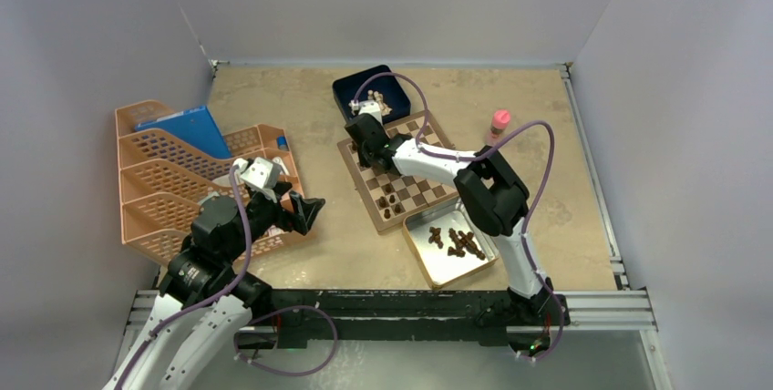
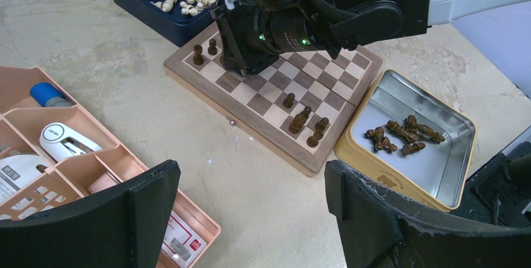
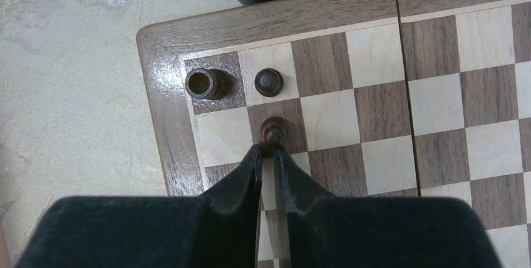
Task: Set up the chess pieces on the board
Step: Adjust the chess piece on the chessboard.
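The board [image 1: 427,191] lies mid-table. My right gripper [image 3: 268,148] reaches over its far left corner, shut on a small dark brown pawn [image 3: 273,133] that stands on a dark square. Right beside it stand a dark rook [image 3: 201,83] in the corner square and another dark pawn [image 3: 269,82]. Several more dark chess pieces [image 2: 307,124] stand near the board's [image 2: 269,92] near corner. Others lie loose [image 2: 404,135] in the silver tin [image 2: 426,168]. My left gripper [image 2: 250,174] hangs open over bare table, left of the board, holding nothing.
A dark blue box [image 1: 351,89] with cream chessmen sits behind the board. A peach desk organizer [image 1: 164,189] fills the left side, close under my left arm. A pink-capped bottle [image 1: 499,123] stands right of the board. The tin [image 1: 447,267] touches the board's near edge.
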Robot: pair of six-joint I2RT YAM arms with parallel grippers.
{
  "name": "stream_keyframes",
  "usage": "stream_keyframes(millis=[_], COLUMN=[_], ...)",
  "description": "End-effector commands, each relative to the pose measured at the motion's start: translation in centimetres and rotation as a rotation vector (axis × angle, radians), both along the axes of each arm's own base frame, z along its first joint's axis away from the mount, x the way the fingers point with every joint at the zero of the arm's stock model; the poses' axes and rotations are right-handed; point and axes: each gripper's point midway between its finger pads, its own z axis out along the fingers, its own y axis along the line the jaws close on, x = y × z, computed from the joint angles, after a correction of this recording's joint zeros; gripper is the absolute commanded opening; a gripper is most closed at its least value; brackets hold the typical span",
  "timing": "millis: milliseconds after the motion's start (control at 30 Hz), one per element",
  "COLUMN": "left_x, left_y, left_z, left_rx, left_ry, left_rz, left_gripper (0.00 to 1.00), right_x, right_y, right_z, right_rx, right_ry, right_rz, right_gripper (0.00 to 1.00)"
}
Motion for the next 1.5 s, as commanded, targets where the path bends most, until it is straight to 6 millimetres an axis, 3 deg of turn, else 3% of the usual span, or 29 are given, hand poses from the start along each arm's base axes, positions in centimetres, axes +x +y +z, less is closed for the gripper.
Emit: stream_keyframes(millis=[0, 267, 567, 667, 800, 933, 1167, 1467], left_x=[0.0, 0.0, 0.1, 0.0, 0.1, 0.0, -0.1, -0.2], left_y=[-0.1, 0.0, 0.1, -0.3, -0.9, -1.3, -1.4, -1.5], left_z=[2.0, 2.0, 2.1, 1.9, 1.4, 1.3, 1.2, 1.2], left_rx=[-0.033, -0.031, -0.045, -0.042, -0.027, -0.024, -0.025, -0.028], left_ry=[-0.052, -0.052, -0.045, -0.041, -0.015, -0.009, -0.010, -0.014], left_rz=[-0.002, 0.000, 0.017, -0.006, -0.041, -0.061, -0.074, -0.077], left_gripper=[0.86, 0.86, 0.86, 0.87, 0.86, 0.87, 0.87, 0.87], right_x=[0.8, 0.0, -1.5, -2.8, -5.3, -8.2, -15.7, -20.1], right_y=[0.1, -0.1, -0.9, -2.2, -5.4, -9.6, -15.2, -17.1], right_z=[1.1, 3.0, 9.8, 11.4, 12.7, 11.6, 7.4, 3.3], right_rx=[-0.006, 0.029, 0.140, 0.167, 0.157, 0.110, 0.138, 0.142], right_ry=[-0.027, -0.017, -0.080, -0.089, -0.052, -0.010, 0.168, 0.308], right_rz=[-0.012, -0.012, 0.002, -0.018, -0.085, -0.175, -0.275, -0.284], right_gripper=[0.14, 0.17, 0.22, 0.23, 0.24, 0.28, 0.29, 0.29])
